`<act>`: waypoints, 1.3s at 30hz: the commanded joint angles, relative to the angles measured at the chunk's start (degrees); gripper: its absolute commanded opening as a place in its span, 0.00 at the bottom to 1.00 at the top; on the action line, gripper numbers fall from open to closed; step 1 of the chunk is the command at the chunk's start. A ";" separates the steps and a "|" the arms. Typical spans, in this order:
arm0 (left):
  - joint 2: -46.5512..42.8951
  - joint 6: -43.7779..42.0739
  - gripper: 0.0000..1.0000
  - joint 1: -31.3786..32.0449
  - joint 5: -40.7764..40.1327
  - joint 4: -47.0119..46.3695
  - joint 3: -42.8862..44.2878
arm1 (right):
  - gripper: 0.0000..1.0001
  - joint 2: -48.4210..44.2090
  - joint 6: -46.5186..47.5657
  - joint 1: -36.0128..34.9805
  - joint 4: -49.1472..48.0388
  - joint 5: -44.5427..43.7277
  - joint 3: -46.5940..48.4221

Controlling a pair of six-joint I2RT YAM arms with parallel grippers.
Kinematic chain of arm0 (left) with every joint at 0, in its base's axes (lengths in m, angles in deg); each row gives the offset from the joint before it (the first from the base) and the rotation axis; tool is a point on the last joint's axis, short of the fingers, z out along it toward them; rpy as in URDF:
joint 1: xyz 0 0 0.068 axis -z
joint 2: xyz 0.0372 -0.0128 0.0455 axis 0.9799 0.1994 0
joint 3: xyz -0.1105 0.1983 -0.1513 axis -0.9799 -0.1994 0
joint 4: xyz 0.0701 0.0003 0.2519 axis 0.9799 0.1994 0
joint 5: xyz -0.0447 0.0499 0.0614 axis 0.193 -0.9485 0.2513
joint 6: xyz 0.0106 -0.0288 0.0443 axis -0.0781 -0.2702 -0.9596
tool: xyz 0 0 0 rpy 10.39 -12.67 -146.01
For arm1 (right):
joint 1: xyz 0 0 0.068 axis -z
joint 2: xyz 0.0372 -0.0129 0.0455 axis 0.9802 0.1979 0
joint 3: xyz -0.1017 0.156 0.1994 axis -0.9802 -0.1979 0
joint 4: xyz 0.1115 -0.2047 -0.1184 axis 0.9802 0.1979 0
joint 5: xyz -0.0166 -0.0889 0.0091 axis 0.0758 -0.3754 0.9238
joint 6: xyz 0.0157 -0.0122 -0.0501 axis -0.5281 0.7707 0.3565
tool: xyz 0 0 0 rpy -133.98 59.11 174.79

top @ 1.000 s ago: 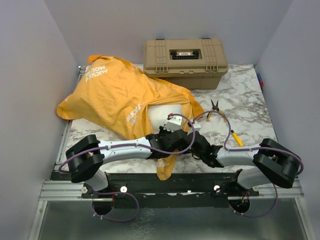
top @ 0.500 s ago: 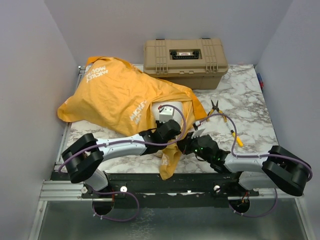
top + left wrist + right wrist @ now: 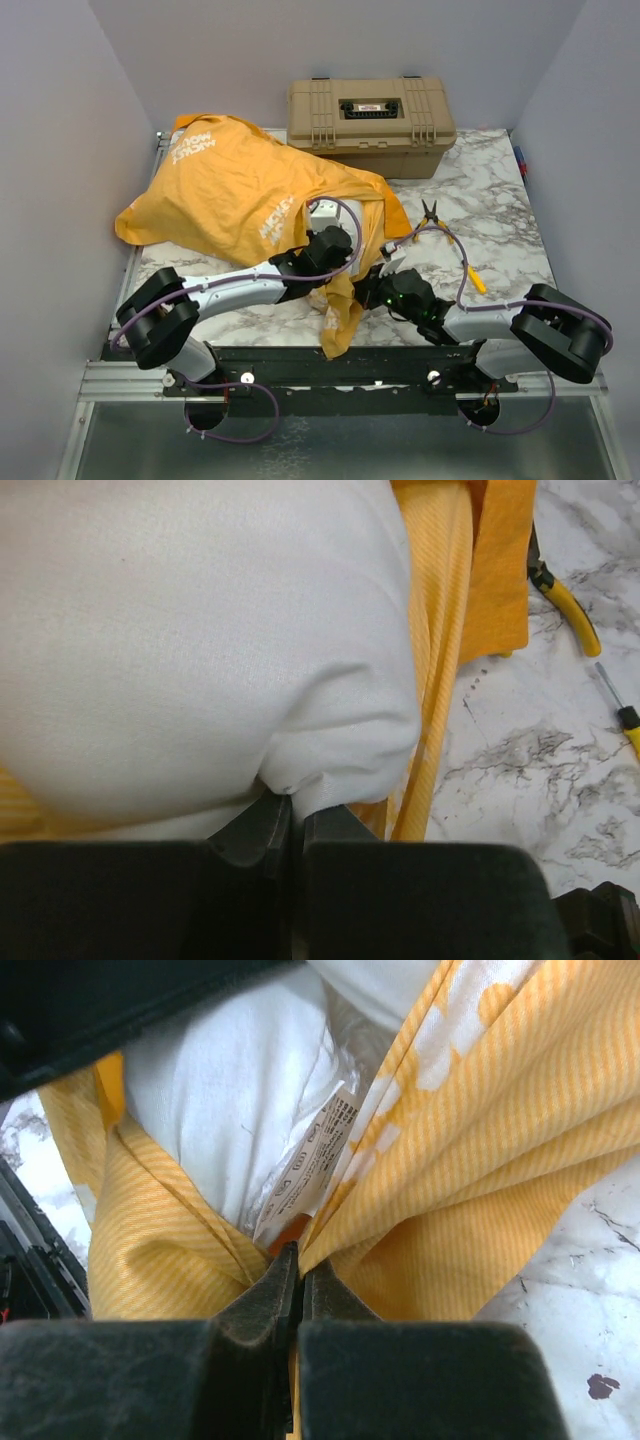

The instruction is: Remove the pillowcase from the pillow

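Note:
The orange-yellow pillowcase [image 3: 230, 190] lies bunched at the left of the marble table, with a flap hanging over the near edge. In the top view the pillow is partly hidden under it and my arms. My left gripper [image 3: 338, 258] is shut on a corner of the white pillow [image 3: 200, 640]; its jaws [image 3: 292, 805] pinch the white fabric beside orange pillowcase folds [image 3: 440, 630]. My right gripper [image 3: 364, 293] is shut on the pillowcase's opening edge [image 3: 480, 1130]. Its jaws [image 3: 298, 1260] meet just below the pillow [image 3: 220, 1080] and its care label [image 3: 315, 1160].
A tan toolbox [image 3: 370, 112] stands at the back of the table. Yellow-handled pliers [image 3: 432, 212] and a small screwdriver [image 3: 472, 277] lie to the right of my grippers; both also show in the left wrist view, pliers [image 3: 565, 600] and screwdriver [image 3: 625, 715]. Grey walls close both sides.
My right gripper has stayed on the pillowcase edge. My left gripper has shifted back with the pillow corner. The white pillow still partly shows in the top view.

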 commanded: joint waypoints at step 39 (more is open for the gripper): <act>-47.37 -0.47 0.00 -10.43 20.94 34.28 -7.46 | 0.03 -8.13 -5.52 -0.16 23.61 -11.53 4.86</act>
